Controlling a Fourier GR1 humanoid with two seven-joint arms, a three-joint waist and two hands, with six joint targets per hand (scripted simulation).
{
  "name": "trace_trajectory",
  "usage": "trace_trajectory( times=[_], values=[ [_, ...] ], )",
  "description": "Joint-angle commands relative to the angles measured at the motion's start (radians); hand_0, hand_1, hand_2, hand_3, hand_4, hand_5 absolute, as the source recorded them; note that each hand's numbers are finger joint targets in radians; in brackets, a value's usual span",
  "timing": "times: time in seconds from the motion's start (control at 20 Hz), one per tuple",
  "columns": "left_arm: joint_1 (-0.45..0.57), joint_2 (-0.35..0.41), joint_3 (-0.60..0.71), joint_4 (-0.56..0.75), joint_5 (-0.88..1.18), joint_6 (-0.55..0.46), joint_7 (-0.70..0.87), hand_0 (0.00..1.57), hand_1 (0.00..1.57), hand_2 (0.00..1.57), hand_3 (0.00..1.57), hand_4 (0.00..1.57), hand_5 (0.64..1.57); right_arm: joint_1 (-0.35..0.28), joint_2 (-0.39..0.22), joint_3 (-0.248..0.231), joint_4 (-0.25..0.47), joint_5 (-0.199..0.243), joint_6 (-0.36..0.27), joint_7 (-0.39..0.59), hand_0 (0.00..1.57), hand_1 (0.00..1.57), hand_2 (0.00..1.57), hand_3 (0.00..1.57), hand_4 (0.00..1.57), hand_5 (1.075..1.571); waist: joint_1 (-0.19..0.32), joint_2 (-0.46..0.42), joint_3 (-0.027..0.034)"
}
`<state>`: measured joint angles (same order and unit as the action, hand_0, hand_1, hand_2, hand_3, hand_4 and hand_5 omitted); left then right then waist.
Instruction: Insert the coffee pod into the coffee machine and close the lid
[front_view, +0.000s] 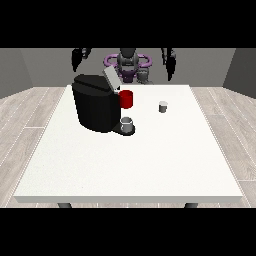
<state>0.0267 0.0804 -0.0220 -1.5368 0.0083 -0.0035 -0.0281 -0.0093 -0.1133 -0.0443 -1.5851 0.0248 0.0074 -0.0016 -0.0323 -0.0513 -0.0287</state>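
Front view showing small grey cylindrical coffee pod (163, 106) sitting alone on white counter (125, 165), well apart from black coffee machine (95, 102) with raised lid (110, 78); both black hands (80, 56) (170, 62) hanging raised, holding nothing, finger spread impossible to tell; risking toppling the pod on approach.

Open table on the near and right sides; the machine blocks the left rear.

The machine (95, 102) stands tall on the table's (125, 170) left rear part, its lid (111, 79) tilted up, a red part (126, 99) jutting from its right side and a cup (127, 125) on its base in front. The pod (163, 106) stands alone, well apart to the right, with bare table all round it. Both hands, at the view's left (80, 56) and right (169, 61), hang above the far edge, clear of everything. The whole near half of the table is bare.
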Motion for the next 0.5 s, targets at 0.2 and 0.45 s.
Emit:
trace_trajectory(
  times=[0.2, 0.45],
  values=[
    [-0.059, 0.022, -0.041, -0.049, 0.028, -0.106, -0.016, 0.0, 0.0, 0.0, 0.0, 0.59, 1.571, -0.001, 0.016, -0.049, 0.107, -0.07, 0.042, -0.096, 0.0, 0.0, 0.0, 0.0, 0.33, 1.571, 0.032, 0.053, 0.0291],
    [-0.072, 0.145, -0.01, 0.033, -0.077, -0.12, -0.008, 0.0, 0.0, 0.0, 0.0, 0.45, 1.571, 0.015, 0.063, -0.05, 0.058, -0.137, 0.049, -0.149, 0.0, 0.0, 0.0, 0.0, 0.32, 1.571, -0.027, 0.061, 0.0292]
  ],
)
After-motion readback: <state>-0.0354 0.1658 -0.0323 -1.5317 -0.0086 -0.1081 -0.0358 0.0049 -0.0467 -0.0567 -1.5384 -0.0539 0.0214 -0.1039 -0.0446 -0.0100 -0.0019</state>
